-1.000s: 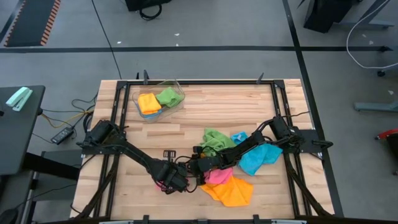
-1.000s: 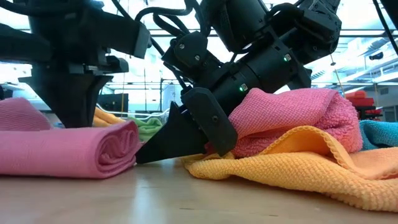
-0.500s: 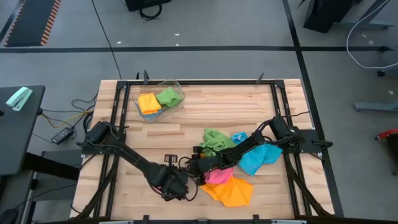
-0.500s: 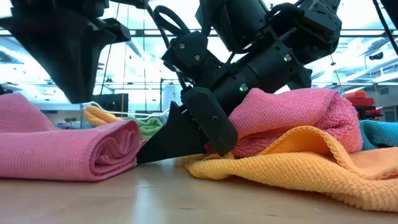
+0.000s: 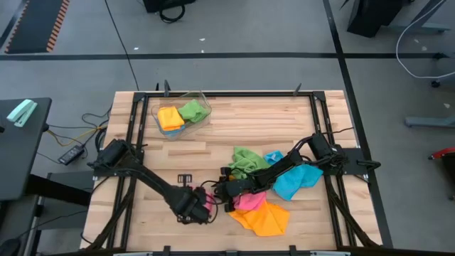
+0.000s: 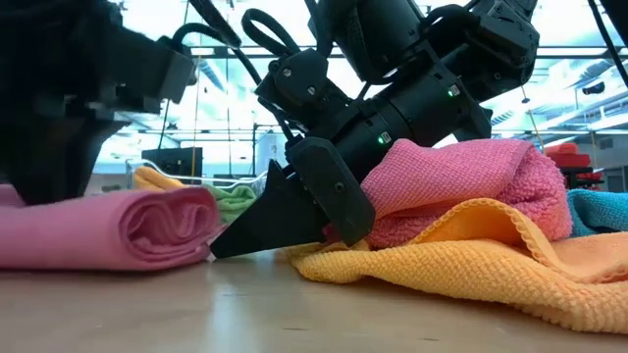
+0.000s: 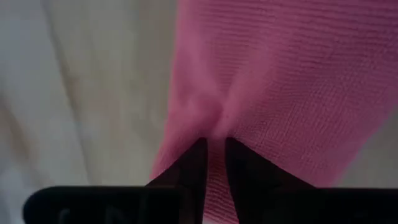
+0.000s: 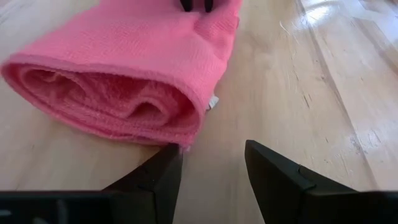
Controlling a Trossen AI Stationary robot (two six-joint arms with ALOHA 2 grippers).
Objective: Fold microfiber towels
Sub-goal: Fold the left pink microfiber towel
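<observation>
Two pincers working, left pincer (image 7: 213, 163) pinching folded pink towel (image 7: 273, 74) nearly closed, right pincer (image 8: 211, 163) gaping empty just beside its end.

2 dark arms (image 5: 153, 181) (black cables, wedge-shaped fingers (image 6: 285, 211))

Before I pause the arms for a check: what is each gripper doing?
Left gripper: shut, pinching the folded pink towel.
Right gripper: open, holding nothing, beside that towel.
</observation>
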